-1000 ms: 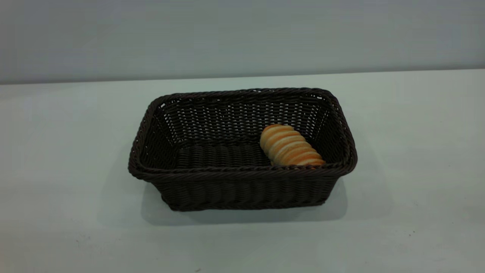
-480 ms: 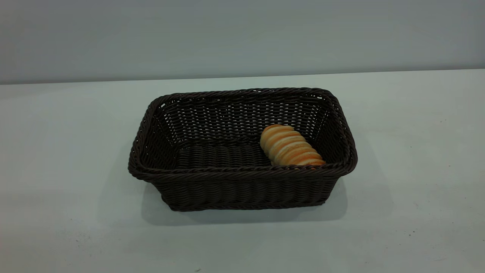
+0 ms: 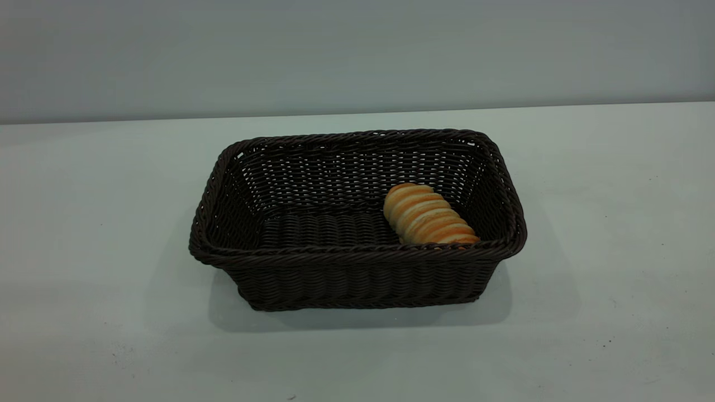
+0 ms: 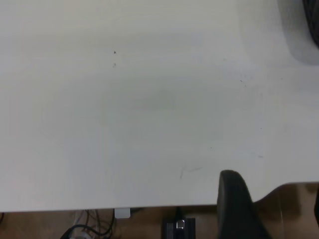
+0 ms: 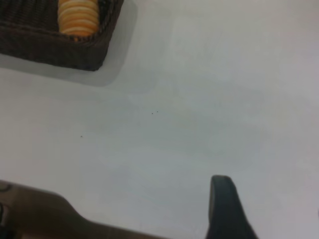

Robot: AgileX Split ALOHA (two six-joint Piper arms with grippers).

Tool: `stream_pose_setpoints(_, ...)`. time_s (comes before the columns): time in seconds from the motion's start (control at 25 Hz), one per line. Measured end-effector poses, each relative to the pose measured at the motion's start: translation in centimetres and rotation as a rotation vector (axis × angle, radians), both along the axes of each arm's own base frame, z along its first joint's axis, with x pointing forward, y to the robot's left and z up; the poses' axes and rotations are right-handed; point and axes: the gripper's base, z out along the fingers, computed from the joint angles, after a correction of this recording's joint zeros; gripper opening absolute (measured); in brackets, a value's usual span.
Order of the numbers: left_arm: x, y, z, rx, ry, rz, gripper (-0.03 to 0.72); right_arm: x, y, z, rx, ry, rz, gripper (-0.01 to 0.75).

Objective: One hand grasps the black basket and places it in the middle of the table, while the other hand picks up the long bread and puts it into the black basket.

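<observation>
The black basket stands in the middle of the white table. The long bread lies inside it at the right end, slanted against the wall. Neither gripper appears in the exterior view. In the right wrist view the basket's corner with the bread lies far from my right gripper, which is open over bare table. My left gripper is open at the table's edge, empty, with only a sliver of the basket far off.
The table's near edge shows in the left wrist view, with cables and a dark box on the floor beyond it. A grey wall rises behind the table. White surface surrounds the basket on all sides.
</observation>
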Motion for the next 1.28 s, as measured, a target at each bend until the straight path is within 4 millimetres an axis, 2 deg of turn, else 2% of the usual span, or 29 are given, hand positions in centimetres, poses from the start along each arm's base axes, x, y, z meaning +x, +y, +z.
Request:
stream_pose_setpoints(0.36,-0.4,0.1,0.0,-0.006,-0.024,0.013,0.449,0.0,0.0,0.0,0.000,0.000,-0.001,0.421)
stream_pose_setpoints(0.72,-2.8,0.3,-0.2,-0.026,-0.169,0.184,0.449,0.0,0.0,0.0,0.001,0.000,-0.079,0.421)
stream_pose_setpoints(1.28,-2.9,0.3,-0.2,-0.026,-0.169,0.186,0.449,0.0,-0.1,0.0,0.001,0.000,-0.079,0.421)
